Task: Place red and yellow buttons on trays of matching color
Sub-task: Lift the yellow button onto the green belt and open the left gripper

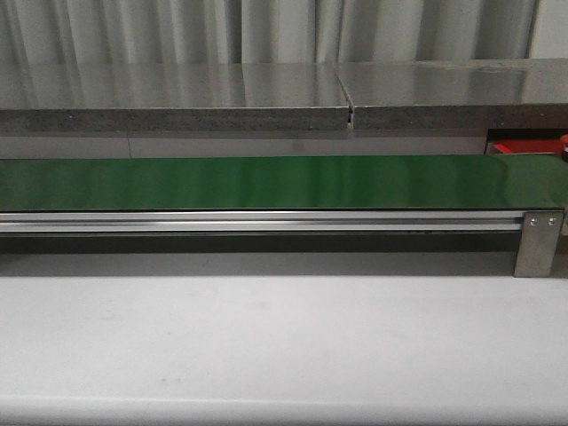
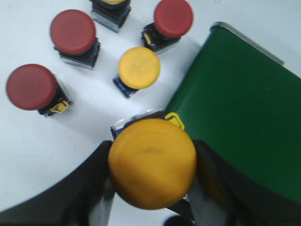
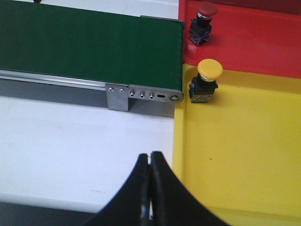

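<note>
My left gripper (image 2: 151, 175) is shut on a yellow button (image 2: 152, 162), held above the white table beside the end of the green belt (image 2: 240, 117). On the table beyond it stand three red buttons (image 2: 73, 32) (image 2: 31, 87) (image 2: 173, 18), a yellow button (image 2: 138, 68) and part of another yellow one (image 2: 112, 2). My right gripper (image 3: 150, 157) is shut and empty over the white table, at the edge of the yellow tray (image 3: 244, 146). A yellow button (image 3: 209, 69) stands in that tray. A red button (image 3: 206, 9) stands in the red tray (image 3: 254, 42). Neither gripper shows in the front view.
The green conveyor belt (image 1: 266, 182) runs across the front view on an aluminium rail (image 1: 257, 222), with a metal bracket (image 1: 537, 244) at its right end. A grey shelf (image 1: 177, 98) stands behind it. A corner of the red tray (image 1: 524, 147) shows at the right.
</note>
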{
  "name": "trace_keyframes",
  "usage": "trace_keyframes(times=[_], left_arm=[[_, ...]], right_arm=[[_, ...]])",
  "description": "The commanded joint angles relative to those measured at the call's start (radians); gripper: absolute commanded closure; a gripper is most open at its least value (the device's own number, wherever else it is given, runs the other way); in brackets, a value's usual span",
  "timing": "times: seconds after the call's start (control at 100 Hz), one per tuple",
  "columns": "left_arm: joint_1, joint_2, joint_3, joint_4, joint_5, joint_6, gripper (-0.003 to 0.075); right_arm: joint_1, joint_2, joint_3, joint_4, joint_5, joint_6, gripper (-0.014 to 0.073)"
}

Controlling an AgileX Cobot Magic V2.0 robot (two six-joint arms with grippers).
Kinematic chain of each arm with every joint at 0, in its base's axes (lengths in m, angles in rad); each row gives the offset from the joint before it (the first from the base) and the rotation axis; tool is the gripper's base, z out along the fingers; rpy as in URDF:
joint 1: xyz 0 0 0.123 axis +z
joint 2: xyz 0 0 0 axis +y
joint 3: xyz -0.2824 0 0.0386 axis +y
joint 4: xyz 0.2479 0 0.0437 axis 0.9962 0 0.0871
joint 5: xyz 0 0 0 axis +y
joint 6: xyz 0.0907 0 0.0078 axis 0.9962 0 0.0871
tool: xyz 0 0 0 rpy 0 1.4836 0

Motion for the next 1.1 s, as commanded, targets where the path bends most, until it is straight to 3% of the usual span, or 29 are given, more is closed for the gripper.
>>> trace_keyframes(times=[0.0,0.24,0.61,0.68,0.83,1.09], left_arm=[[-0.036,-0.055,-0.029,-0.019,-0.027,0.004,0.051],[-0.124,-0.033,-0.029,-0.019,-0.048,0.014,0.051],[-0.134,0.04,-0.032,-0.03,-0.048,0.023,0.0503],[-0.134,0.04,-0.032,-0.03,-0.055,0.025,0.0433],[-0.134,0.038,-0.066,-0.04,-0.044,0.025,0.0163],[-0.134,-0.014,-0.092,-0.079,-0.045,0.026,0.0147]], right_arm=[[0.001,0.003,-0.026,0.006,-0.066,-0.011,0.0668],[0.001,0.003,-0.026,0.006,-0.066,-0.011,0.0668],[0.001,0.003,-0.026,0.006,-0.066,-0.011,0.0668],[0.001,0.003,-0.026,0.006,-0.066,-0.011,0.0668],[0.001,0.003,-0.026,0.006,-0.066,-0.011,0.0668],[0.001,0.003,-0.026,0.006,-0.066,-0.011,0.0668]])
